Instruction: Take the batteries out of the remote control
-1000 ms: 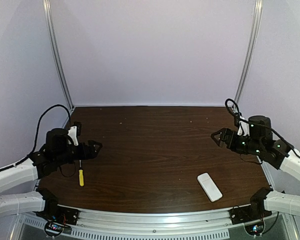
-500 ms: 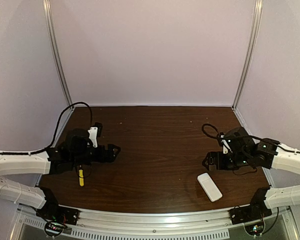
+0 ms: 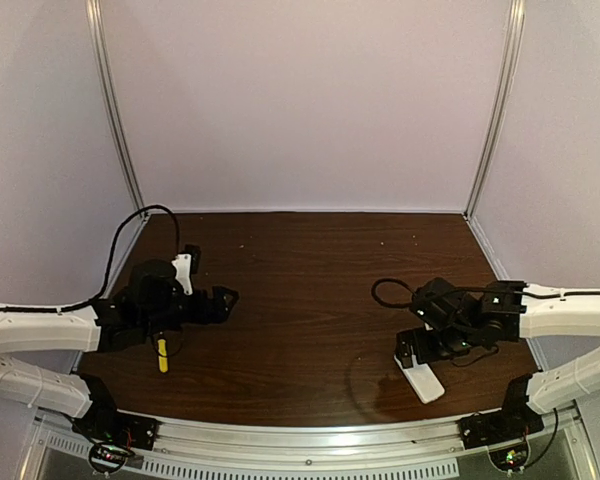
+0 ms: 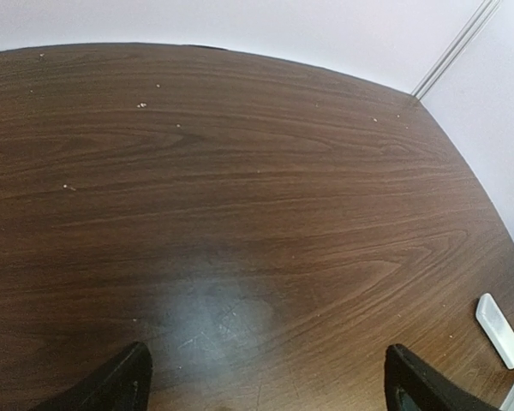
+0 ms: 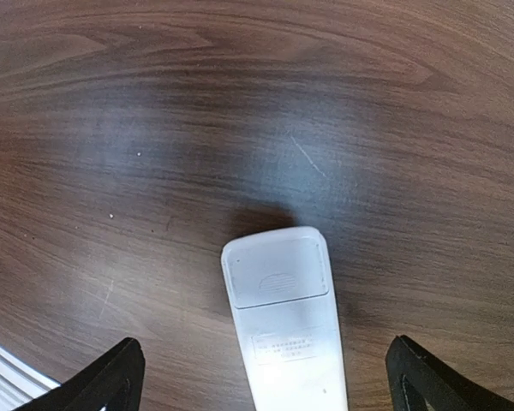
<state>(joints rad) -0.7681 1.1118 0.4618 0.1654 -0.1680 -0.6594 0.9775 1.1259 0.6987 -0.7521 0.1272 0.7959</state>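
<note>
The small flat white plastic remote control (image 3: 425, 383) lies on the dark brown wood-grain surface (image 3: 310, 290) at the near right, back face up. Its far end points slightly left. In the right wrist view the remote control (image 5: 287, 330) shows a ridged battery cover (image 5: 277, 271) seated at its far end, with a printed label nearer the camera.

The right end effector (image 3: 410, 357) hangs just over the remote control's far end. Its jaws are spread wide and grip nothing, with one fingertip (image 5: 107, 381) on each side of the white bar and clear of it.

The left end effector (image 3: 223, 300) is at the left of the surface, well apart from the remote control. It is likewise spread wide and empty, pointing right over bare wood. A yellow-handled screwdriver (image 3: 162, 354) lies near the left arm.
</note>
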